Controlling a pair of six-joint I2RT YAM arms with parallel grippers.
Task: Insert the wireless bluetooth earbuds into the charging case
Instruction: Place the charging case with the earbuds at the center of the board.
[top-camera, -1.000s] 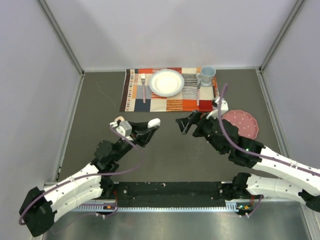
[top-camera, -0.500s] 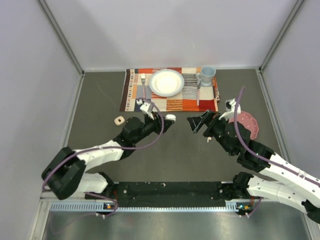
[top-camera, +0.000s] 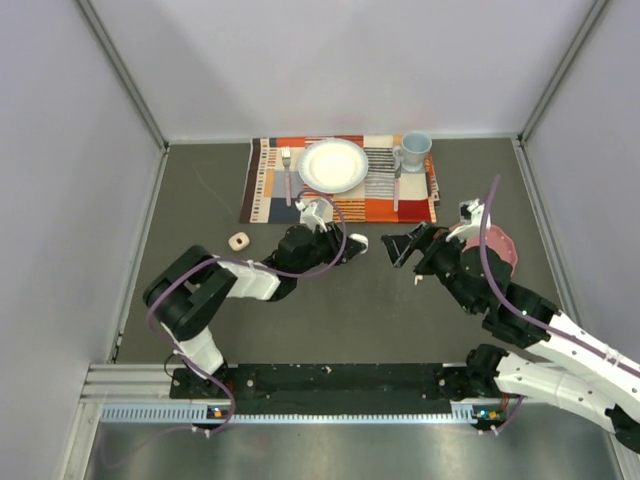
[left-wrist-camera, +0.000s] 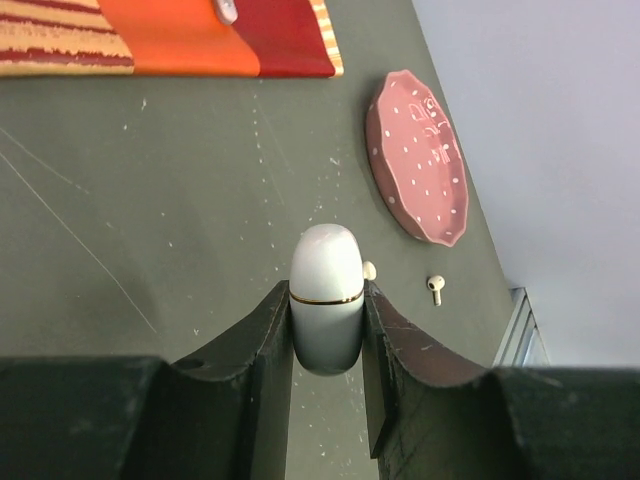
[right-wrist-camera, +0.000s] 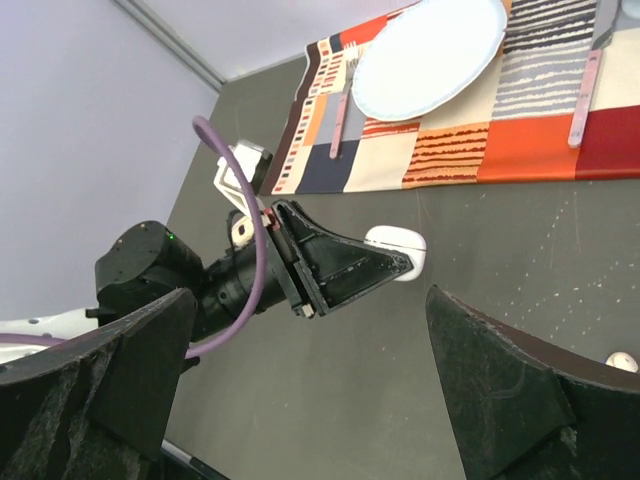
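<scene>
The left hand (left-wrist-camera: 326, 292) is clenching the case (left-wrist-camera: 326, 262) between its two fingers. It's squeezing the lower half while the rounded white top is poking out past the fingertips, lid shut along a thin gold seam. It's holding the case out over the middle of the dark counter (top-camera: 330, 320), just in front of the placemat (top-camera: 340, 205).

Facing it from the other side, the right hand (top-camera: 396, 250) is hanging released, jaws spread wide and gripping nothing. It's pointing at the case with a small gap between them.

The earbuds are lying loose on the counter, outside the case. One earbud (left-wrist-camera: 435, 289) is resting near the rim of the pink plate (left-wrist-camera: 420, 160), and the other earbud (left-wrist-camera: 369, 270) is peeking out just beside the left hand's finger. From the right wrist, an earbud (right-wrist-camera: 622, 360) is showing at the frame's edge, close by that hand's finger.

On the placemat, the white plate (top-camera: 333, 165), fork (top-camera: 287, 172) and cup (top-camera: 415, 150) are sitting well apart from the hands. A small beige piece (top-camera: 238, 240) is lying off to the left.
</scene>
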